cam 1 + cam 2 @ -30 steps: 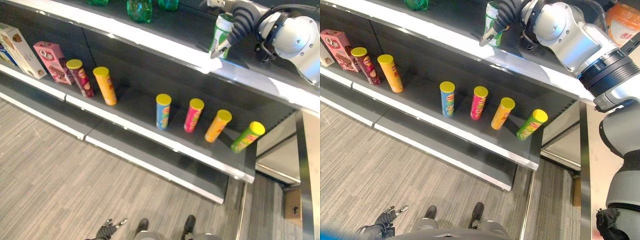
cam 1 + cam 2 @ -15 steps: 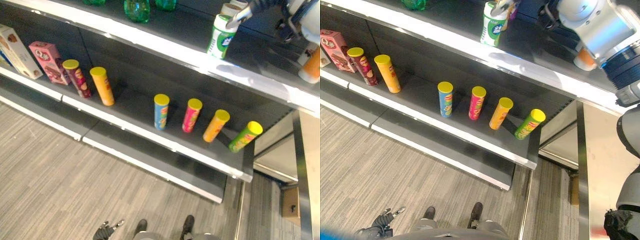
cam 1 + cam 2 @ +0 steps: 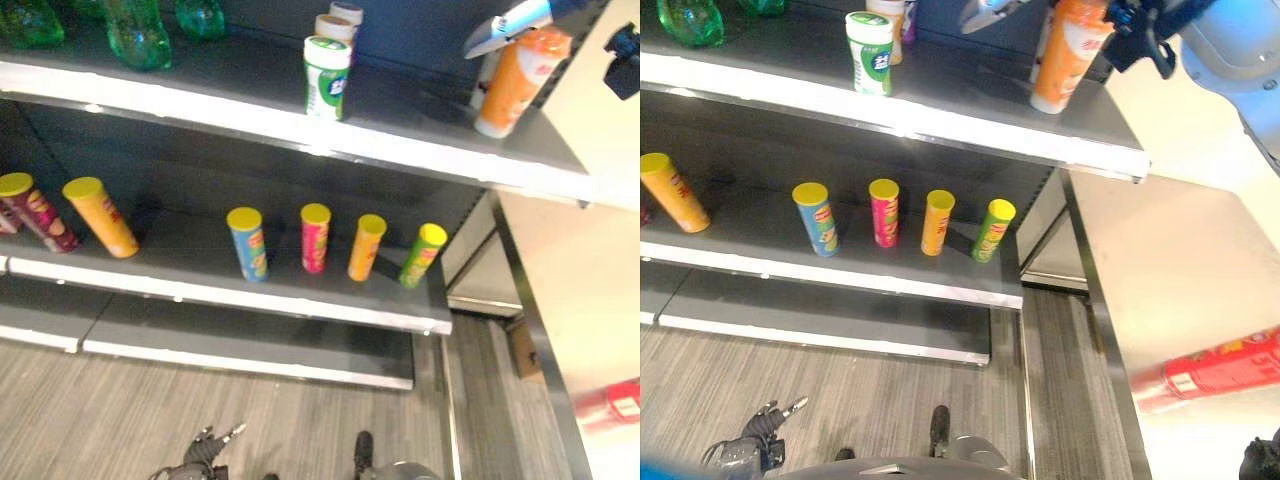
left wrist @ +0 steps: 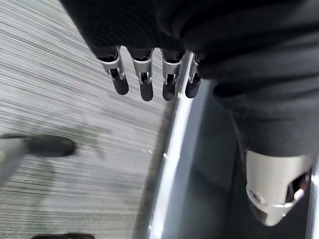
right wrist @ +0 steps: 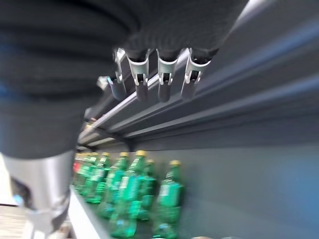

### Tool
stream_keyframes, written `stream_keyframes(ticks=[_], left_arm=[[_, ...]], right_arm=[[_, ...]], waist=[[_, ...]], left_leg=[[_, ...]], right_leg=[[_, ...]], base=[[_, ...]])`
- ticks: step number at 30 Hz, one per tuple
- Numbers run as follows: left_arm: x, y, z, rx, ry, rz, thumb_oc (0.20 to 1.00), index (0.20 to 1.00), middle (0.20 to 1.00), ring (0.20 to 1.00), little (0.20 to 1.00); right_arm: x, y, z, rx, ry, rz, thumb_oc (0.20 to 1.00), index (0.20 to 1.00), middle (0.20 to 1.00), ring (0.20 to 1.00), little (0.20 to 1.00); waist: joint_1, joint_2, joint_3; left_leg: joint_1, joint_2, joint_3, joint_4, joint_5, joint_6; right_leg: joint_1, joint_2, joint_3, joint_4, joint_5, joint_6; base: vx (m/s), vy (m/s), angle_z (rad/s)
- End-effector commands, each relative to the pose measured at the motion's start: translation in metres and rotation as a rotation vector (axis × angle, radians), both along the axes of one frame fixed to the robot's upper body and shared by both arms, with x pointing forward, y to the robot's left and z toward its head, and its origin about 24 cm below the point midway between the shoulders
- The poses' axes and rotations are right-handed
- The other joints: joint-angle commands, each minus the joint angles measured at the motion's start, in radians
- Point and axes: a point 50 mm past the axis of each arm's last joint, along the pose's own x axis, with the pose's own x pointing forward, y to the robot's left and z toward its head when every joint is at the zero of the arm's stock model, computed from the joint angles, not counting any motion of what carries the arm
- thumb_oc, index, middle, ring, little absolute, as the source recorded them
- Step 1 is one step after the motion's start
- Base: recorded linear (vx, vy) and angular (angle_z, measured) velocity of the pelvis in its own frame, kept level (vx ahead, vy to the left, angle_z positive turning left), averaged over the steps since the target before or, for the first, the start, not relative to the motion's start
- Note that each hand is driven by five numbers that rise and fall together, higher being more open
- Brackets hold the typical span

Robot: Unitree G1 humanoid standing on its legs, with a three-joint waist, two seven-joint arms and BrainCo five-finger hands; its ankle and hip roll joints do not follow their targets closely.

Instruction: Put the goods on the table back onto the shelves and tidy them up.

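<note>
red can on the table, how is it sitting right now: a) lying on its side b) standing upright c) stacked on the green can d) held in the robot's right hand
b: the red can stands upright on the table, with neither hand on it; the right hand is up by the orange bottle on the top shelf.

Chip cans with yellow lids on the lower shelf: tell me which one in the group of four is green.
The green can is the one at the right end of the four, nearest the shelf's end. Beside it stand an orange can, then a pink can and a blue can.
</note>
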Motion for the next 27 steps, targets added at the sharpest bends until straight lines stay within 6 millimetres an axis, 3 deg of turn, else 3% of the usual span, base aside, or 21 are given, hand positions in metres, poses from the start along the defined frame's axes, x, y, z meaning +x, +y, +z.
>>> stream_keyframes(ticks=[1, 4, 10, 13, 17, 20, 21, 22, 23, 27], left_arm=[[0.009, 0.019, 0.011, 0.083, -0.013, -0.042, 1.0, 1.0, 1.0, 1.0, 1.0], [0.01, 0.012, 0.009, 0.078, -0.011, -0.07, 1.0, 1.0, 1.0, 1.0, 1.0], [0.015, 0.013, 0.012, 0.09, -0.038, -0.088, 1.0, 1.0, 1.0, 1.0, 1.0], [0.029, 0.003, 0.014, 0.068, -0.083, -0.123, 1.0, 1.0, 1.0, 1.0, 1.0], [0.049, -0.005, 0.019, 0.071, -0.126, -0.165, 1.0, 1.0, 1.0, 1.0, 1.0], [0.059, -0.003, 0.024, 0.081, -0.146, -0.182, 1.0, 1.0, 1.0, 1.0, 1.0], [0.058, 0.002, 0.026, 0.09, -0.138, -0.173, 1.0, 1.0, 1.0, 1.0, 1.0], [0.058, 0.002, 0.026, 0.091, -0.139, -0.173, 1.0, 1.0, 1.0, 1.0, 1.0], [0.054, 0.007, 0.025, 0.093, -0.125, -0.156, 1.0, 1.0, 1.0, 1.0, 1.0], [0.048, 0.011, 0.024, 0.099, -0.107, -0.143, 1.0, 1.0, 1.0, 1.0, 1.0]], right_arm=[[-0.012, -0.028, 0.023, 0.105, -0.101, -0.081, 1.0, 1.0, 1.0, 1.0, 1.0], [-0.012, -0.055, 0.004, 0.19, -0.082, -0.119, 1.0, 1.0, 1.0, 1.0, 1.0], [-0.025, -0.085, -0.002, 0.315, -0.144, -0.156, 1.0, 1.0, 1.0, 1.0, 1.0], [-0.033, -0.105, -0.008, 0.368, -0.216, -0.232, 1.0, 1.0, 1.0, 1.0, 1.0], [-0.03, -0.116, -0.022, 0.36, -0.201, -0.321, 1.0, 1.0, 1.0, 1.0, 1.0], [-0.03, -0.123, -0.028, 0.371, -0.183, -0.351, 1.0, 1.0, 1.0, 1.0, 1.0], [-0.029, -0.126, -0.029, 0.379, -0.172, -0.359, 1.0, 1.0, 1.0, 1.0, 1.0], [-0.029, -0.126, -0.028, 0.379, -0.172, -0.359, 1.0, 1.0, 1.0, 1.0, 1.0], [-0.026, -0.127, -0.03, 0.377, -0.162, -0.368, 1.0, 1.0, 1.0, 1.0, 1.0], [-0.025, -0.127, -0.03, 0.38, -0.15, -0.366, 1.0, 1.0, 1.0, 1.0, 1.0]], waist=[[0.026, -0.009, 0.018], [-0.027, -0.005, 0.026], [-0.055, -0.018, 0.028], [-0.082, -0.033, 0.041], [-0.119, -0.044, 0.069], [-0.108, -0.034, 0.087], [-0.09, -0.026, 0.088], [-0.09, -0.029, 0.087], [-0.066, -0.023, 0.077], [-0.034, -0.025, 0.052]], left_leg=[[0.085, -0.006, 0.094, 0.011, -0.121, 0.022], [0.097, -0.033, 0.14, 0.011, -0.135, 0.049], [0.104, -0.053, 0.167, 0.011, -0.143, 0.07], [0.103, -0.073, 0.18, 0.011, -0.151, 0.09], [0.093, -0.071, 0.207, 0.011, -0.142, 0.094], [0.07, -0.049, 0.241, 0.011, -0.116, 0.099], [0.053, -0.032, 0.268, 0.015, -0.106, 0.103], [0.05, -0.035, 0.269, 0.013, -0.101, 0.102], [0.03, -0.012, 0.303, 0.023, -0.094, 0.1], [-0.012, 0.018, 0.345, 0.045, -0.076, 0.092]], right_leg=[[0.021, -0.081, 0.038, 0.041, -0.084, 0.136], [-0.019, -0.086, 0.098, 0.053, -0.052, 0.162], [-0.044, -0.089, 0.143, 0.055, -0.03, 0.18], [-0.082, -0.09, 0.193, 0.067, 0.005, 0.2], [-0.132, -0.072, 0.223, 0.087, 0.061, 0.202], [-0.136, -0.08, 0.175, 0.134, -0.001, 0.202], [-0.109, -0.107, 0.134, 0.172, -0.047, 0.19], [-0.113, -0.108, 0.136, 0.173, -0.044, 0.189], [-0.075, -0.141, 0.09, 0.206, -0.078, 0.176], [-0.029, -0.197, 0.057, 0.224, -0.069, 0.177]], base=[[-0.08, 0.103, -0.42], [-0.12, 0.173, -0.39], [-0.04, 0.087, -0.41], [-0.07, 0.115, -0.25], [-0.13, 0.032, -0.46], [-0.19, 0.009, -0.65], [-0.21, 0.012, -0.85], [-0.26, -0.058, -0.89], [-0.15, -0.061, -0.64], [-0.13, -0.134, -0.81]])
